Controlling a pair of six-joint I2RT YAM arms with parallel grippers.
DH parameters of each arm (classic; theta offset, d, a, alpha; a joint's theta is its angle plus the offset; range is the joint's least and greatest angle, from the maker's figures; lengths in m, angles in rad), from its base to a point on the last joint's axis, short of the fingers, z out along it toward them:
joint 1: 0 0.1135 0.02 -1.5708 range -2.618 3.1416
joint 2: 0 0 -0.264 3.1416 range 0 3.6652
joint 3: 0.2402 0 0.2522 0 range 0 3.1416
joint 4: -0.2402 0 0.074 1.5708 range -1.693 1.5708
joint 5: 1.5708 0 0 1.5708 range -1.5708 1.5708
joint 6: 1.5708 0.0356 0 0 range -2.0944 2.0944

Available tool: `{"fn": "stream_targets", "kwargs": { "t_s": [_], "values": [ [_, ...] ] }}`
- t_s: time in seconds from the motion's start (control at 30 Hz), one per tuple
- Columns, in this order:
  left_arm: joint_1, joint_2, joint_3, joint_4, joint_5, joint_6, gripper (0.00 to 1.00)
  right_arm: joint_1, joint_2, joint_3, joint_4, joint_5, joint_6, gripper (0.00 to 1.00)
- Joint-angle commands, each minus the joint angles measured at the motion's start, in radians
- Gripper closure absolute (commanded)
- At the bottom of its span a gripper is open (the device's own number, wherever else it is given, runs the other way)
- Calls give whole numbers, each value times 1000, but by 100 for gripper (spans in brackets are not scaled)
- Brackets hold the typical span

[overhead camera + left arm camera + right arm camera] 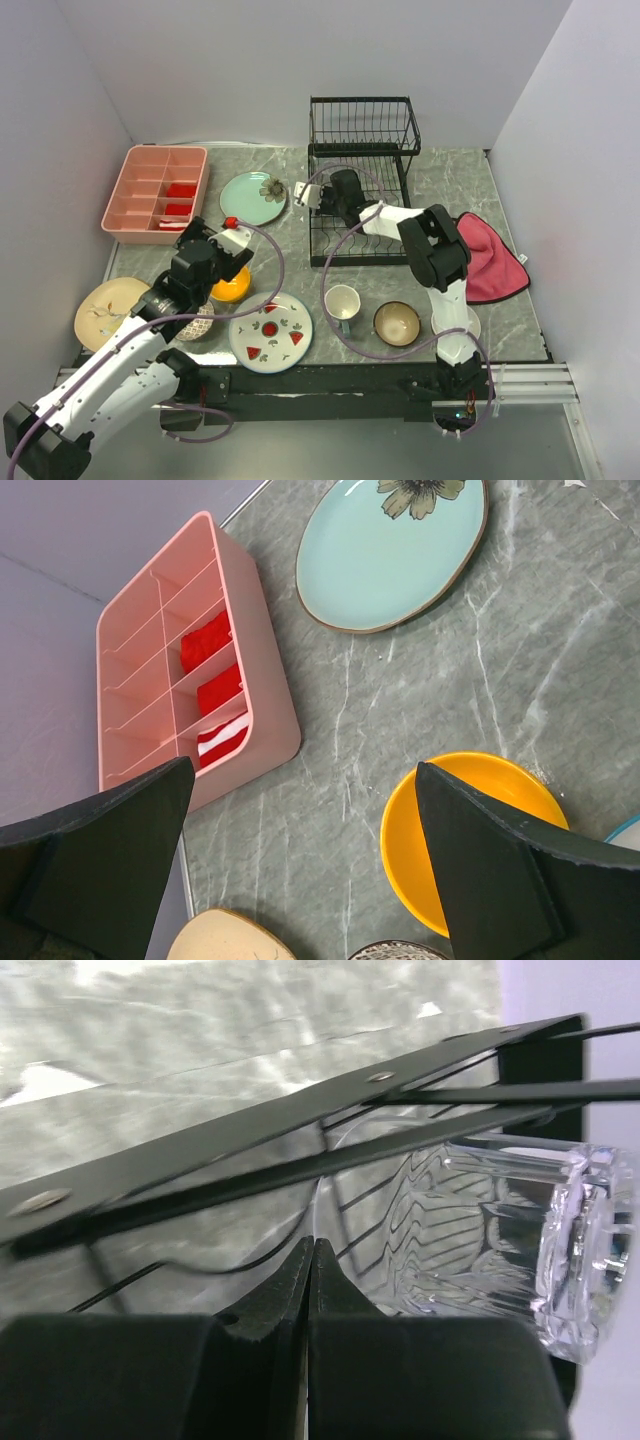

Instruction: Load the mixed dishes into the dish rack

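Two fingertip pairs: right gripper (311,1247) pinched flat shut, no gap showing; left gripper (300,770) spread wide, holding nothing.
Risk at the pinch: thin lip of the clear glass (500,1230) seemingly running right into the closed tips. Cannot tell whether truly nipped or merely touching. If nipped, only a sliver of hold on slick glass, likely to slip or swing out.
Risk just beyond: black bar of the dish rack (250,1130) crossing close above glass and fingers. A careless lift or twist probably clips it and knocks the glass loose.
Risk on the left: open fingers high over the orange bowl (405,845). An off-centre drop could land a pad on the rim and tip or skid it.
Glass versus right fingers: lying on its side just right of the tips, mouth toward the pinch, thick base at the far end, at the rack's left edge.
Bowl versus left fingers: half hidden beneath one finger, not centred in the gap.
Further out: mint floral plate (390,550) beyond the bowl, well apart from the fingers; pink compartment tray (260,680) off to the side. Loading far from finished, judging by the dishes out on the table (500,660).
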Motion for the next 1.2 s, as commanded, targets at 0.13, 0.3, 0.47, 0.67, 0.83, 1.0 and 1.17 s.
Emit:
{"fn": "stream_targets", "kwargs": {
  "t_s": [0.13, 0.3, 0.47, 0.67, 0.83, 1.0, 1.17],
  "values": [
    [1, -3, 35, 55, -6, 7, 1, -7, -3, -95, 320, 92, -143, 100],
    [-11, -28, 58, 41, 57, 50, 1, 4, -232, -214, 237, 102, -41, 100],
    [-36, -63, 161, -140, 436, 50, 1, 29, -513, -300, -141, 54, 142, 74],
    [-53, 6, 227, -272, 781, 41, 1, 29, -770, -295, -566, 75, 551, 42],
    [-95, 47, 196, -147, 821, -188, 12, -62, -928, -375, -708, 98, 815, 35],
    [-241, 128, 156, -16, 798, -499, 15, -214, -1058, -406, -792, 19, 922, 29],
    [-342, 178, 92, 62, 803, -512, 20, -215, -1168, -452, -921, -242, 693, 62]
  ]
}}
